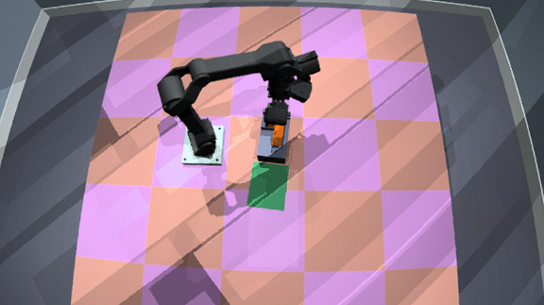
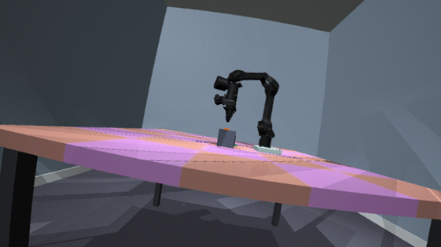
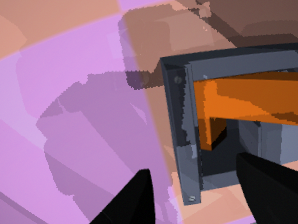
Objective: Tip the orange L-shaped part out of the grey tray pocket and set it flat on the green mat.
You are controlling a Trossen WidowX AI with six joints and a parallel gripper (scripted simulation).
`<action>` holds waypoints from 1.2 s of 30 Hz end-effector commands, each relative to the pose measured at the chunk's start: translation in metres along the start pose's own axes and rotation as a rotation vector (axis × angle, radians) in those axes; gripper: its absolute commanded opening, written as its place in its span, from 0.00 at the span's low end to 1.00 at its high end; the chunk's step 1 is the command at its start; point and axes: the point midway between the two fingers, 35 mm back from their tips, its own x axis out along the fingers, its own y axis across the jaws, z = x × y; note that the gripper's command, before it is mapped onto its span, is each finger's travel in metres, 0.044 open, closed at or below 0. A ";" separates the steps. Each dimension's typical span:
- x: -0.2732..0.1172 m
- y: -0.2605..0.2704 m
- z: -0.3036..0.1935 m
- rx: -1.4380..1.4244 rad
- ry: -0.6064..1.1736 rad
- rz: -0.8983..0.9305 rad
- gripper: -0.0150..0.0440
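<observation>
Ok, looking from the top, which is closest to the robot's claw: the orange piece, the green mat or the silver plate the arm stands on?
1. Orange part, just below the gripper, in the grey tray.
2. Green mat, beyond the tray's near end.
3. Base plate, off to the left; close to the mat's distance, so this order is unsure.

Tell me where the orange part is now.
In the top view, the orange part sits in the grey tray at centre, just below the gripper, with the green mat beside the tray.
</observation>
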 end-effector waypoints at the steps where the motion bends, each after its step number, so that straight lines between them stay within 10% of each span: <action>1: -0.015 -0.005 -0.003 -0.004 0.007 -0.008 0.56; 30: -0.011 -0.004 -0.004 0.001 0.009 -0.005 0.56; 36: -0.012 -0.017 0.000 -0.272 0.009 -0.006 0.73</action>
